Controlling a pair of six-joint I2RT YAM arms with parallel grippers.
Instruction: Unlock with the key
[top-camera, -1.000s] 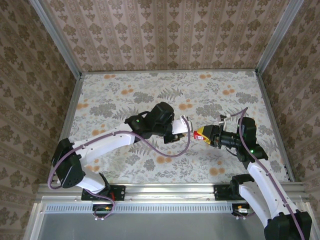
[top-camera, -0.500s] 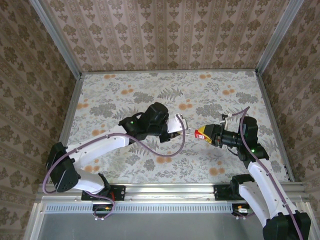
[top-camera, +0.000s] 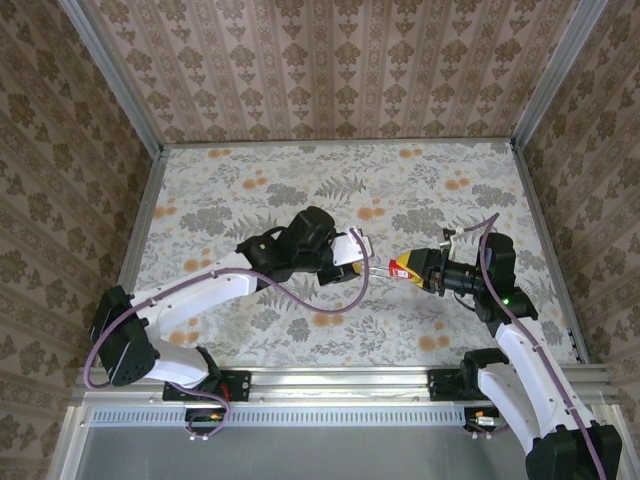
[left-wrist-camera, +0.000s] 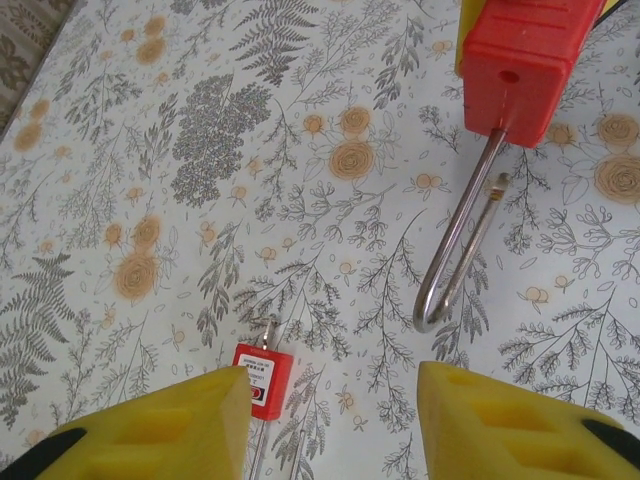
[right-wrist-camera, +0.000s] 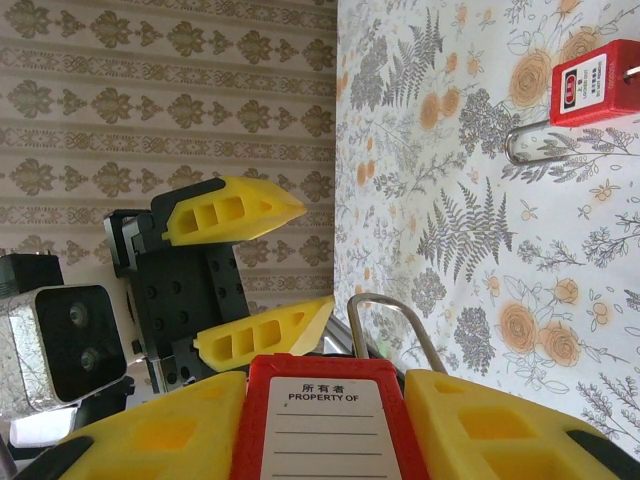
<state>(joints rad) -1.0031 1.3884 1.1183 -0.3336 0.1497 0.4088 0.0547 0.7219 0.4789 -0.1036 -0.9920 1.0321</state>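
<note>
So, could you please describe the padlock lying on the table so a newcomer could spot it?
Start at the floral table: a red padlock lies flat on it below the left gripper. Unlike the second red padlock, clamped in the jaws of the right gripper, it lies loose with a key sticking out of it.

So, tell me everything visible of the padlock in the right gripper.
The padlock has a red, plastic-looking body with a white label reading PROPERTY OF, and a long thin metal shackle. The right gripper clamps the body between yellow fingers, above the table. The shackle's free end is out of the body.
</note>
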